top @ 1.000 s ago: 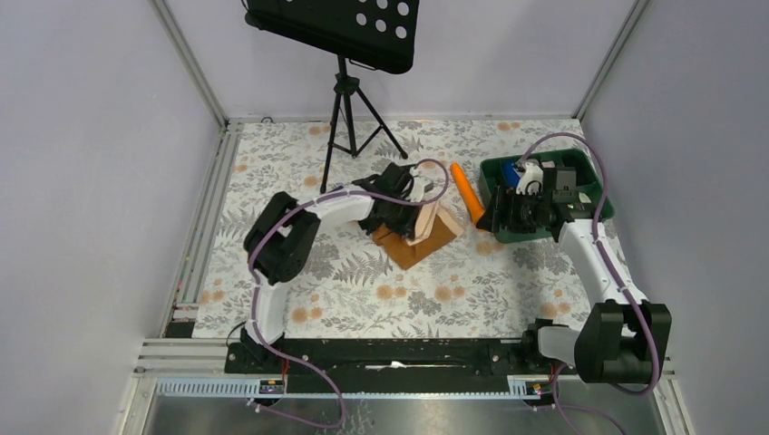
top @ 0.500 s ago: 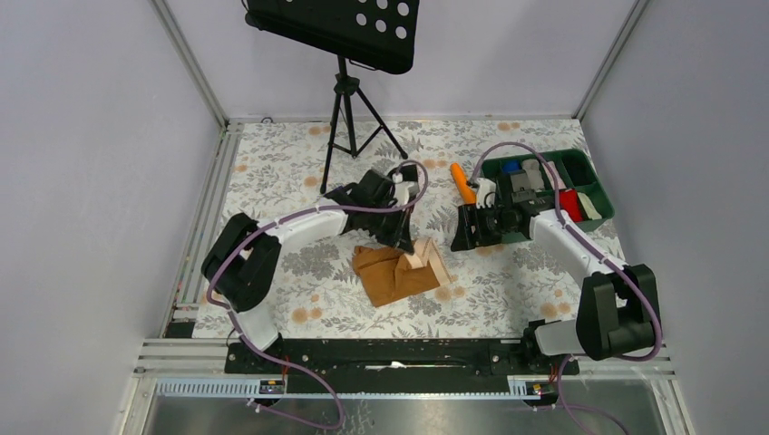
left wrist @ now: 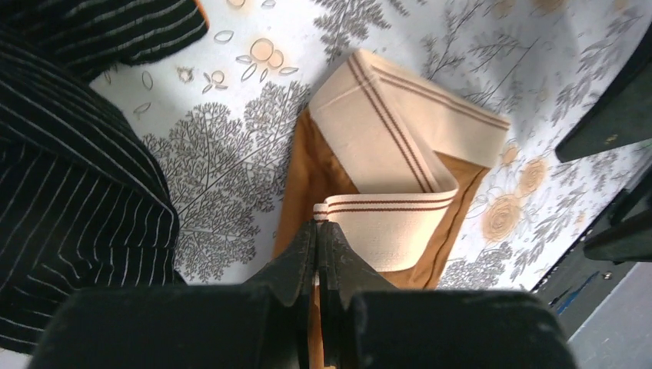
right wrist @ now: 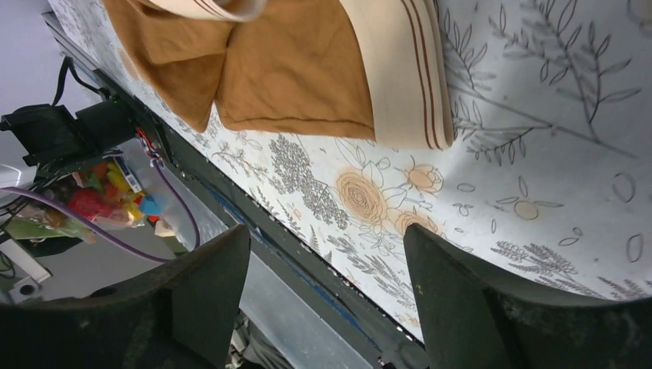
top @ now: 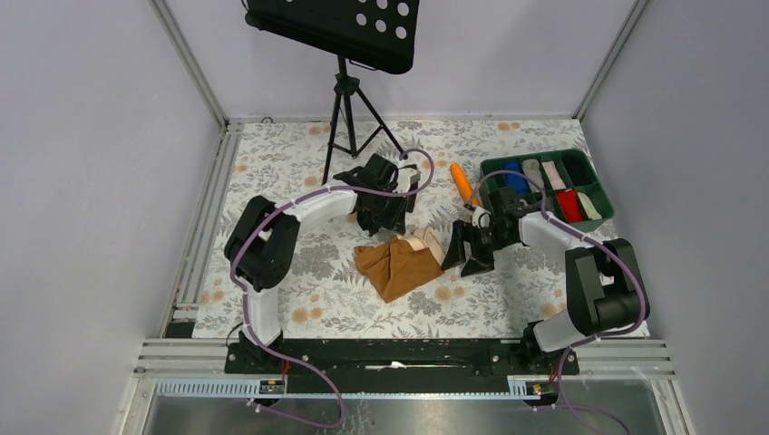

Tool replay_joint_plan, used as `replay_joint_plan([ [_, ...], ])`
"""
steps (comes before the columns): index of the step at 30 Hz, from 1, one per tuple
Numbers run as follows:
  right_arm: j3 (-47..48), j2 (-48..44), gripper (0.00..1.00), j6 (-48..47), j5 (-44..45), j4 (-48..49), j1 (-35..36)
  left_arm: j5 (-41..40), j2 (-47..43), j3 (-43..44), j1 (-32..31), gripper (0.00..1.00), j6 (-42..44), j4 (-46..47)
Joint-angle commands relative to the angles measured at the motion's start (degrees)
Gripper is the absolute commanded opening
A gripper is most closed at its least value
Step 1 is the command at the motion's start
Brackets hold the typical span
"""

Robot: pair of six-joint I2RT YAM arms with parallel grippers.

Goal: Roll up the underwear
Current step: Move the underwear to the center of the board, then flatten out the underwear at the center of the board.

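**Top external view.** The caramel-brown fabric underwear, with its pale beige striped waistband, lies on the floral-print table cover between the arms. The left gripper stands at its far edge. The right gripper sits just beside its right edge, probably ready to take that end.

**Left wrist view.** The jaws are closed. A raised waistband fold meets the tips; it appears pinched, though contact is hidden. Lifting the band would start the roll.

**Right wrist view.** The fingers are spread wide and hold nothing. The underwear lies ahead of them.
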Motion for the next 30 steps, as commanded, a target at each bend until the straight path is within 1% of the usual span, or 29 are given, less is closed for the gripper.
replay_joint_plan([
  [1, -2.24, 0.57, 0.82, 3.95, -2.08, 0.74, 1.24, -3.48, -0.07, -0.36, 0.34, 0.00, 2.55, -0.73],
  [5, -2.02, 5.12, 0.83, 6.17, -1.00, 4.67, 1.37, -3.67, 0.46, -0.60, 0.42, 0.00, 2.24, -0.61],
  [7, -0.36, 8.56, 0.82, 6.85, -0.51, 4.58, 1.35, -2.78, 1.00, -0.01, 0.71, 0.00, 1.37, -0.98],
  [10, 2.36, 12.65, 0.83, 7.02, 3.61, 3.96, 1.38, -0.72, 1.79, 0.76, 1.42, 0.00, -0.47, -1.24],
  [12, 3.04, 13.74, 0.81, 6.99, 5.62, 4.65, 1.36, -0.05, 1.87, 1.00, 1.57, 0.00, -1.17, -1.24],
  [16, 3.01, 14.57, 0.75, 6.89, 8.65, 7.20, 1.40, 1.32, 1.75, 1.16, 1.75, 0.00, -2.40, -0.62],
  [20, 2.21, 13.65, 0.71, 8.00, 13.34, 11.22, 1.39, 2.61, 1.71, 1.19, 1.75, 0.00, -3.47, -0.50],
  [23, 2.15, 12.79, 0.71, 8.26, 18.22, 12.39, 1.37, 2.96, 1.30, 0.77, 1.75, 0.00, -3.80, -0.52],
  [26, 1.73, 11.75, 0.74, 8.18, 22.89, 14.25, 1.36, 3.39, 0.63, 0.25, 1.75, 0.00, -4.09, -0.47],
  [30, 1.77, 11.75, 0.73, 8.11, 25.68, 15.95, 1.36, 4.15, -0.26, -0.30, 1.75, 0.00, -4.41, -0.27],
])
